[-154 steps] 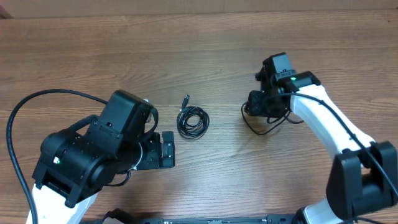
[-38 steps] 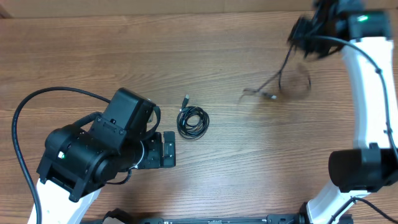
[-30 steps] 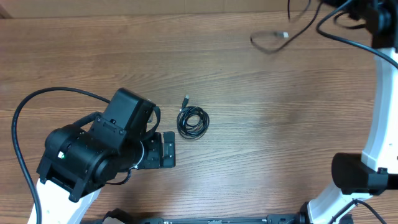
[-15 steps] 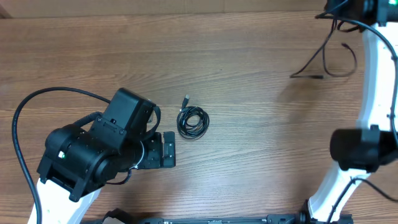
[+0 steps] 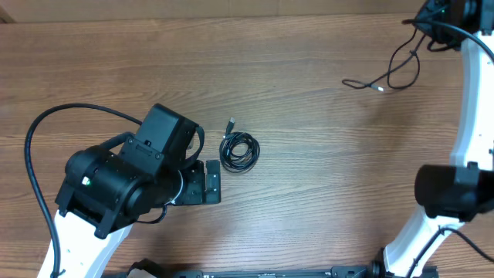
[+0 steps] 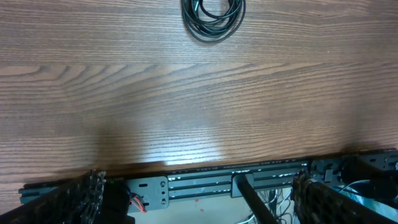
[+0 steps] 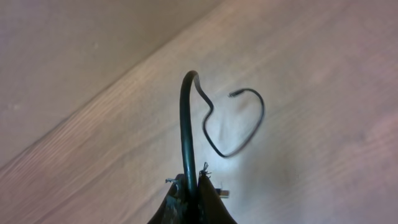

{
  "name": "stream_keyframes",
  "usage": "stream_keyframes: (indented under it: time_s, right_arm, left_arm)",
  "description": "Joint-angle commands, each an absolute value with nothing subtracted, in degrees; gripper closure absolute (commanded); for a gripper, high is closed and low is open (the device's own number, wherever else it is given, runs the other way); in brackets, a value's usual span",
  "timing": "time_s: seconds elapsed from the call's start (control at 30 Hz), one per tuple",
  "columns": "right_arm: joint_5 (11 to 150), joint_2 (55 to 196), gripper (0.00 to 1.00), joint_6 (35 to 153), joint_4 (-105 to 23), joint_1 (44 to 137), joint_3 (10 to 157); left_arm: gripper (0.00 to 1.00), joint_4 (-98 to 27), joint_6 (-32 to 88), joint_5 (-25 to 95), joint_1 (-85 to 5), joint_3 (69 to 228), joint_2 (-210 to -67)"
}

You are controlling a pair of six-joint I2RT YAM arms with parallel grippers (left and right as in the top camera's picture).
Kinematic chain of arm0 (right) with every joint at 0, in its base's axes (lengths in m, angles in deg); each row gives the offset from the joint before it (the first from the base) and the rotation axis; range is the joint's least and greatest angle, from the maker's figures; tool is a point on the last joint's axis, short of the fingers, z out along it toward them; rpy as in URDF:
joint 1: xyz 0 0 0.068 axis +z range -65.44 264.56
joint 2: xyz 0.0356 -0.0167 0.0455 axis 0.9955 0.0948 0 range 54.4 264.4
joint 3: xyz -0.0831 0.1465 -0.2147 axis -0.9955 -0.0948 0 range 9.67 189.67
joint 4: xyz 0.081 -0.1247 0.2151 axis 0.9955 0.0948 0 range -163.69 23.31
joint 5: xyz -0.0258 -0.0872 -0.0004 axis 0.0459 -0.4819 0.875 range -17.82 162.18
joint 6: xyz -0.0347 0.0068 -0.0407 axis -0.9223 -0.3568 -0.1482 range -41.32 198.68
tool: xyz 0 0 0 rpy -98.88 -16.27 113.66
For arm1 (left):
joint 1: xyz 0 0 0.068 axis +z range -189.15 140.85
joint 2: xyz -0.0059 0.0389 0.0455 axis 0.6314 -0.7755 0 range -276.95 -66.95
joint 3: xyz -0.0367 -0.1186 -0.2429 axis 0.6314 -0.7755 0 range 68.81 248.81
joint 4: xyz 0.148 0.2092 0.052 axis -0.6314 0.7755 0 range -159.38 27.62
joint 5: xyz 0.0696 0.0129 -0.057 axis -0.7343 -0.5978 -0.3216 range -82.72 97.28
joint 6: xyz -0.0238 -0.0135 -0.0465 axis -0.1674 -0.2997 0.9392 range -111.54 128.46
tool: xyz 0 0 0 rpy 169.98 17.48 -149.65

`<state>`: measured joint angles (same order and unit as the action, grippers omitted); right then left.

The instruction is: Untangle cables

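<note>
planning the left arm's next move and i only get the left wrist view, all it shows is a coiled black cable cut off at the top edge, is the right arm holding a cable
observer: yes, the right gripper is shut on a thin black cable, which hangs over the far right corner of the wooden table.
operator: is it tangled with my coil
observer: no, it hangs well apart from the coiled black cable, which lies mid-table.
operator: any free end on the coil
observer: one small plug end sticks out on the coil's far side.
</note>
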<state>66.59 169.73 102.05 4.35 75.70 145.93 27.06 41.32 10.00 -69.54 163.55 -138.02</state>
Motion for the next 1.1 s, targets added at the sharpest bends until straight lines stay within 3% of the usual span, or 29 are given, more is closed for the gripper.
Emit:
stream_keyframes:
  time_s: [0.0,0.13,0.37,0.6,0.73,0.83,0.87,0.97,1.07]
  right_arm:
    - [65.8,161.9,0.96,109.7,9.1,75.8,147.4]
    - [65.7,158.8,0.96,116.1,15.1,75.8,147.4]
    - [63.3,158.0,0.96,116.6,16.5,75.8,147.2]
    - [63.2,160.3,0.96,116.6,7.4,75.8,146.5]
    - [63.7,164.2,0.96,115.9,-4.5,75.8,146.5]
    - [67.1,167.6,0.83,110.8,-13.8,75.8,146.5]
    - [68.7,168.4,0.74,109.3,-15.4,75.8,146.5]
    - [72.3,170.5,0.19,106.4,-15.3,75.7,146.5]
    - [72.3,171.3,0.13,105.7,-11.7,75.7,146.5]
  left_arm:
    - [0.00,27.2,40.6,9.6,-69.6,163.7,-138.9]
    - [0.00,27.3,40.6,9.6,-69.6,163.7,-139.4]
    - [0.01,27.3,40.6,9.6,-69.6,163.7,-140.0]
    - [0.00,27.4,40.6,9.7,-69.6,163.7,-140.0]
    - [0.00,27.4,40.6,9.6,-69.6,163.7,-140.0]
    - [0.01,27.4,40.6,9.7,-69.6,163.7,-140.0]
    - [0.00,27.4,40.6,9.7,-69.6,163.7,-140.0]
    - [0.00,27.4,40.6,11.3,-69.6,163.7,-140.0]
    - [0.00,27.4,40.5,11.8,-69.6,163.7,-140.0]
